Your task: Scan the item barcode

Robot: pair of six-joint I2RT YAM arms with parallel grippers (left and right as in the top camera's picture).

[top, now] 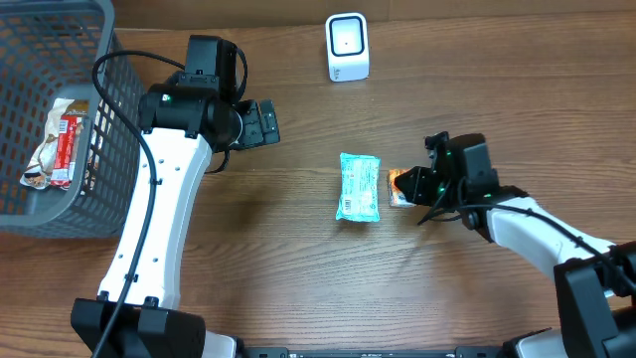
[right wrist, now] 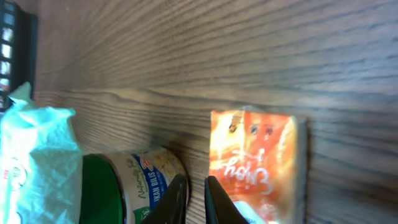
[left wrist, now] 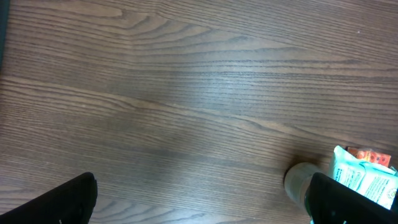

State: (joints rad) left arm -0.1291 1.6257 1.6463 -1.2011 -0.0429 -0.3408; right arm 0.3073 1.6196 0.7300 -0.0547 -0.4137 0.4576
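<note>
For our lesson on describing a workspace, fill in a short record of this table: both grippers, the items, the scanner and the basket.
left gripper: open, over bare table, holding nothing
right gripper: fingers almost together beside the orange packet; no grip confirmed
teal packet: lying flat, on the left arm's side of the orange packet
can: green-topped, between the two packets in the right wrist view
scanner: white, upright near the far edge
basket: far left, snack packets inside
</note>
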